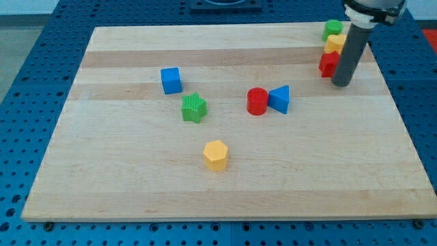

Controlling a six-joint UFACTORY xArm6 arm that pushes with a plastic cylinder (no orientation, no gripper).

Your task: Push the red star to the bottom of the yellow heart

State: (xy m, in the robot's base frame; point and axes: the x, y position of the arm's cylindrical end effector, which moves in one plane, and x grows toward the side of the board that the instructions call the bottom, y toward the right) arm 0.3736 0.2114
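The red star [328,64] lies near the view's top right, just below the yellow heart [334,44] and touching it. A green block [332,28] sits just above the yellow heart. My tip [342,83] stands right beside the red star, at its lower right, touching or nearly touching it. The rod rises up and to the right from there and hides part of the red star's and the yellow heart's right sides.
A blue cube [171,80] and a green star [194,107] lie left of centre. A red cylinder [257,101] touches a blue triangle [279,99] at centre. A yellow hexagon [215,155] lies lower down. The wooden board [82,184] ends close to the right of my tip.
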